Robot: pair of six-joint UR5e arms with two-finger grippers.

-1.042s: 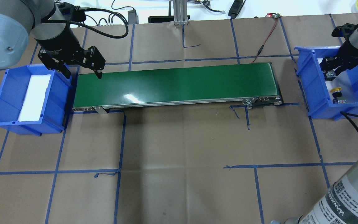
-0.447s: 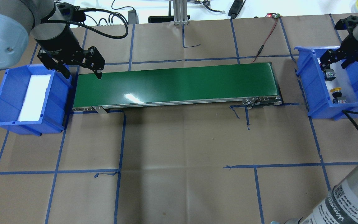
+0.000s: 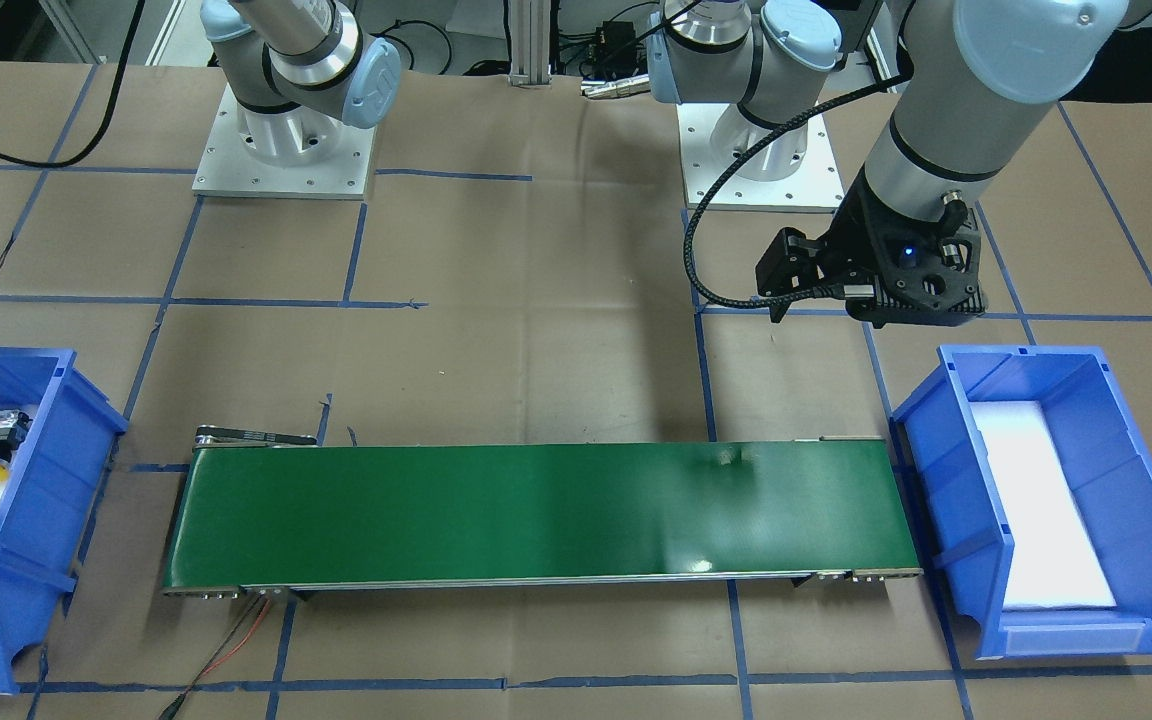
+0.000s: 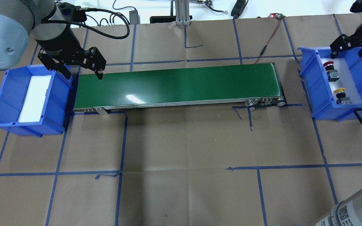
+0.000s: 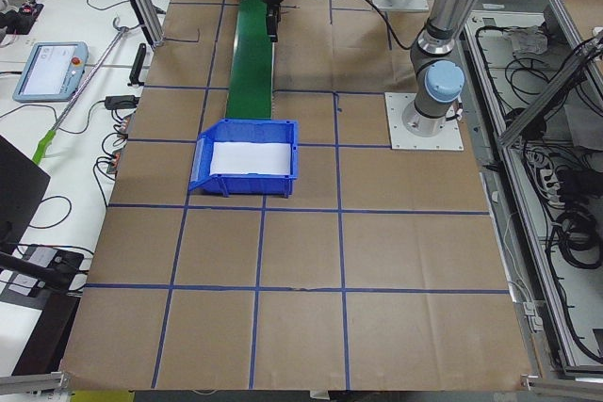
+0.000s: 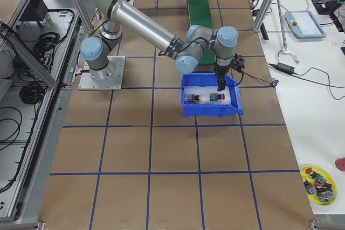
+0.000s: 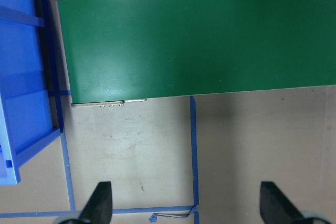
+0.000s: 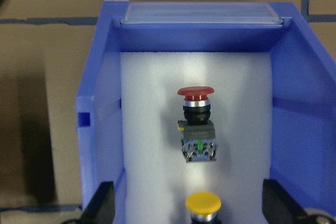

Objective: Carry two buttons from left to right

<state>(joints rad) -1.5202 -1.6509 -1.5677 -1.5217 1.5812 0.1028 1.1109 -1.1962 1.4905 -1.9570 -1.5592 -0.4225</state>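
Altogether: one red button (image 4: 331, 70), one yellow button (image 4: 342, 96) — sharing one bin (image 4: 308, 82).

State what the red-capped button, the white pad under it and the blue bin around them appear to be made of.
The red button: likely plastic, with a matte red cap over a shiny, metallic-looking collar and a grey-black block body.
The white pad: probably foam, going by its soft matte surface with faint grain.
The blue bin: moulded plastic, with smooth, slightly glossy, ribbed walls.
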